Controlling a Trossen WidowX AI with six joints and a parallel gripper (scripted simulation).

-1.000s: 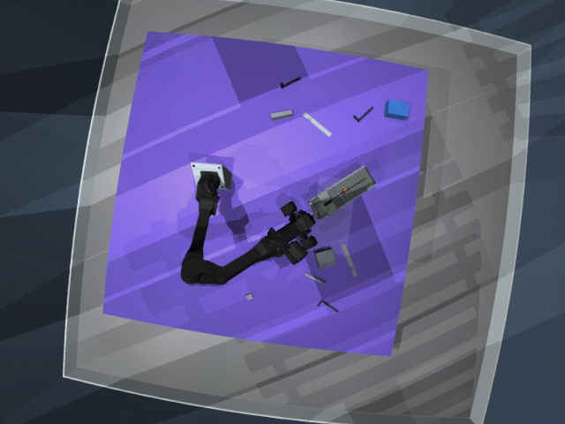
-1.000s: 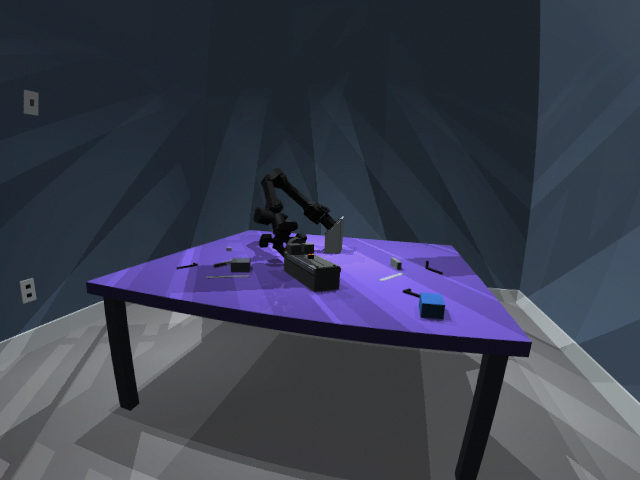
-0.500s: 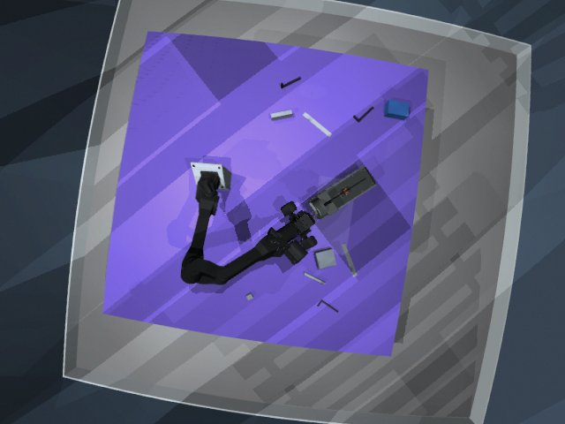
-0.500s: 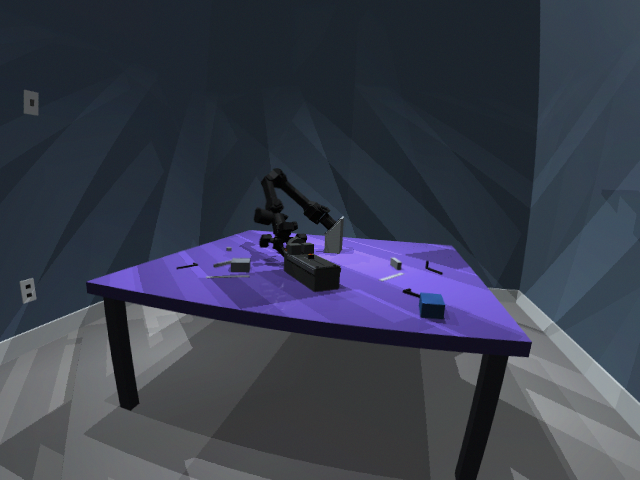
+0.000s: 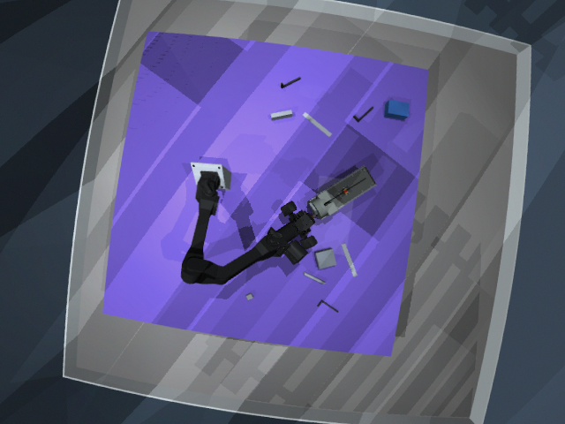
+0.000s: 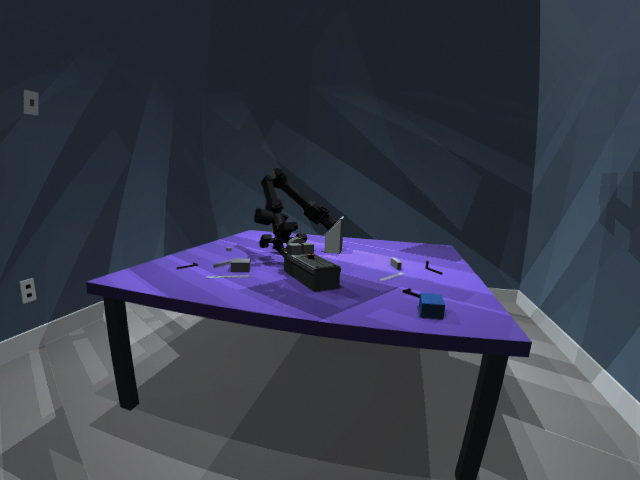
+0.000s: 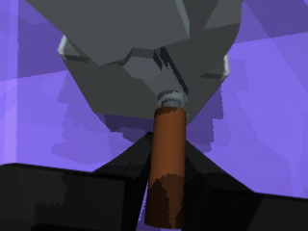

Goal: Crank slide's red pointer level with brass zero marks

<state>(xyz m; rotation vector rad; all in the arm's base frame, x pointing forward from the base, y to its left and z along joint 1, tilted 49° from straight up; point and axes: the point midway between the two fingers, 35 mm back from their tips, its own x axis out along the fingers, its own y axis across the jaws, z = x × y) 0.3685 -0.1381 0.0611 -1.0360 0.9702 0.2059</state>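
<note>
The grey machine [image 5: 356, 182] [image 6: 324, 279] stands on the table, with its rounded end toward the arm. The slide's small red-orange pointer [image 5: 345, 192] [image 6: 310, 256] sits about midway along the slot on its top. The brass zero marks are too small to tell from the pointer, so I cannot tell whether they are level. In the wrist view the crank's brown handle [image 7: 168, 144] sticks out from a grey crank arm [image 7: 154, 79] on the machine's end. My gripper [image 7: 164, 140] is shut on the handle, one black finger on each side. The top and exterior views hide the handle behind the gripper.
A grey block [image 5: 325, 258] [image 6: 240, 265] and a pale strip [image 5: 349, 260] lie beside the machine. A blue block [image 5: 396, 109] [image 6: 431, 305] lies near the table's far corner. Another pale strip [image 5: 317, 124], a white bar [image 5: 281, 115] and black hooked rods [image 5: 290, 82] [image 5: 364, 114] lie on the other side.
</note>
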